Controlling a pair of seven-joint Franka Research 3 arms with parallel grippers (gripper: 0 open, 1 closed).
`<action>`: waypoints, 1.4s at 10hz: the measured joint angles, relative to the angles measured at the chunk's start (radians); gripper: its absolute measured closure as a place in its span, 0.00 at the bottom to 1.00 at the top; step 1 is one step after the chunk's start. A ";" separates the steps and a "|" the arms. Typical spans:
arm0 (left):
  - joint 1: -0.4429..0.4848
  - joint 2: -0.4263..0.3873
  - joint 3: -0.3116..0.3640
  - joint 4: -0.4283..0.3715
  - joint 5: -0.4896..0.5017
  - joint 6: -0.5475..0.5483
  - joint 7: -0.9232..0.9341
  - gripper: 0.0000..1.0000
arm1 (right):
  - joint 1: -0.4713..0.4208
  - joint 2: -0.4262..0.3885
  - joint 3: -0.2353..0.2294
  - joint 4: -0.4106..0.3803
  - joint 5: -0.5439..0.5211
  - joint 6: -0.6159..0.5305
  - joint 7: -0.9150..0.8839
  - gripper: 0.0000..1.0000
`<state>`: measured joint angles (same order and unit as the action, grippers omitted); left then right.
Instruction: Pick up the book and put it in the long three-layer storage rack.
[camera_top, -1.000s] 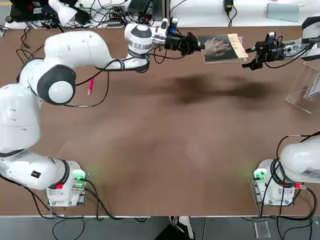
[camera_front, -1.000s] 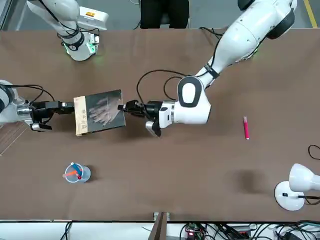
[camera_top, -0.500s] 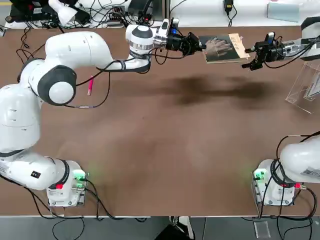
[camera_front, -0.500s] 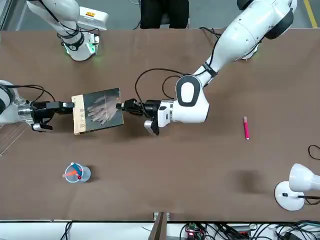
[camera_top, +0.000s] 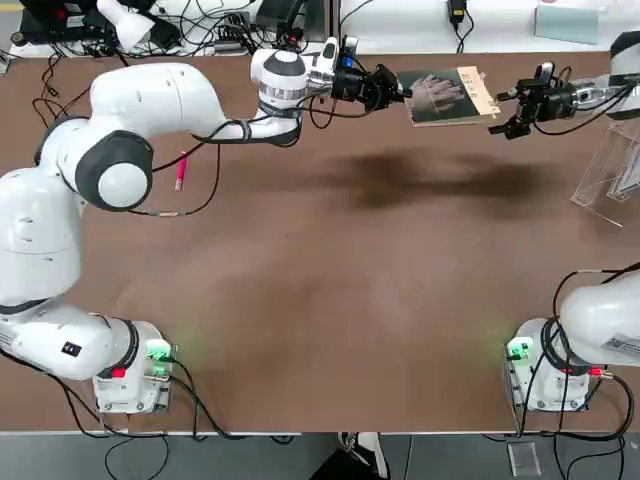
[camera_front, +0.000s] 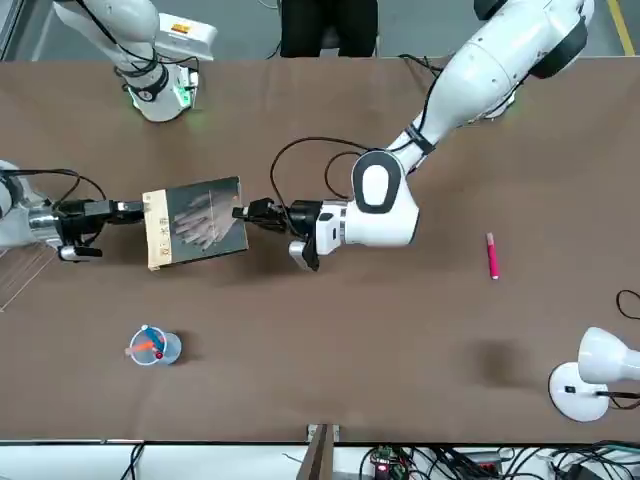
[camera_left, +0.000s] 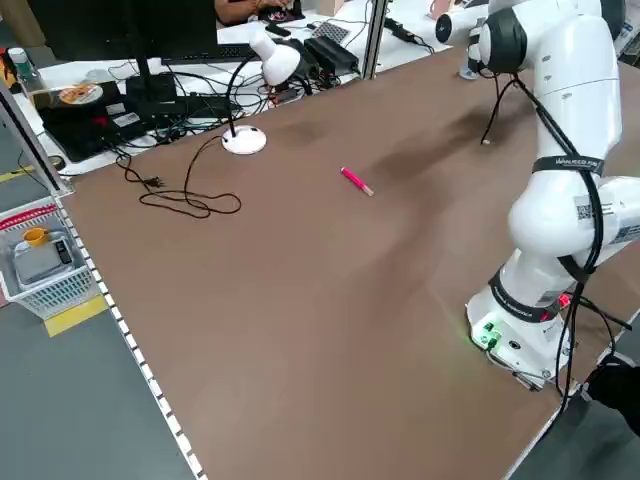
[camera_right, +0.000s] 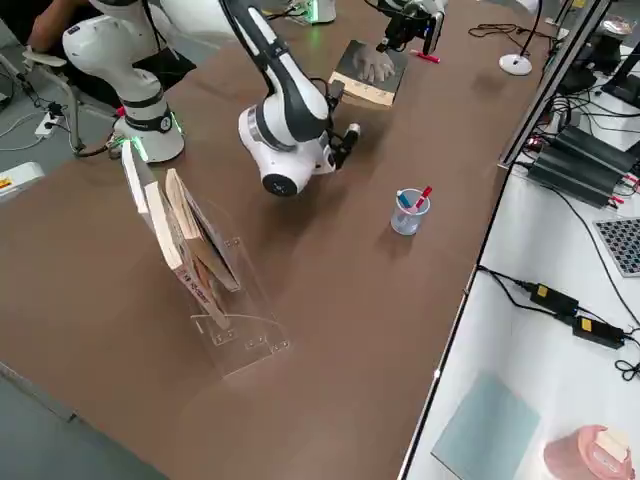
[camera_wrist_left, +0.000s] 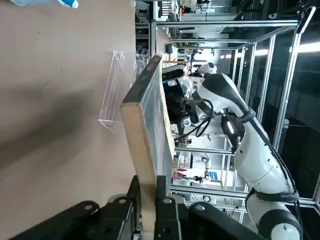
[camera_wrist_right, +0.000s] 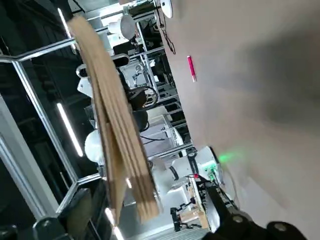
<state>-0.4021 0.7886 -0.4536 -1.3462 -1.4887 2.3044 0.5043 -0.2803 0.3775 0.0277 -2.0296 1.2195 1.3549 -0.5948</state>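
Note:
The book (camera_top: 445, 95), dark grey with a pale hand image and a tan strip, hangs flat above the far side of the table. My left gripper (camera_top: 400, 92) is shut on its dark edge, and the left wrist view shows the book (camera_wrist_left: 148, 130) clamped edge-on. My right gripper (camera_top: 505, 110) is open at the tan-strip edge. In the right wrist view the book (camera_wrist_right: 115, 120) stands between its spread fingers. The long three-layer storage rack (camera_top: 608, 170), clear acrylic, stands at the table's right edge. The right side view shows the rack (camera_right: 215, 290) with other books leaning in it.
A small clear pen cup (camera_front: 150, 347) stands near the far edge, beyond the book. A pink pen (camera_top: 181, 172) lies on the left part of the table. A white desk lamp (camera_front: 590, 372) and cables sit at the far left corner.
The left gripper and the book have shifted slightly toward the rack side. The right gripper has drawn back a little toward the rack side and stays open.

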 joint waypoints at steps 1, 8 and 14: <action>0.000 0.000 0.000 0.000 0.000 0.000 0.000 1.00 | -0.005 0.000 -0.001 0.005 0.000 -0.008 0.004 0.00; 0.000 0.000 0.000 0.003 0.000 0.000 0.000 1.00 | 0.029 0.000 0.009 0.011 0.027 -0.011 0.021 0.00; 0.000 0.000 0.001 0.003 0.000 0.000 0.000 1.00 | 0.093 0.000 0.011 0.014 0.046 0.015 0.035 0.00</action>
<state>-0.4021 0.7891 -0.4523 -1.3430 -1.4888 2.3044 0.5044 -0.1871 0.3776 0.0388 -2.0157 1.2659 1.3694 -0.5598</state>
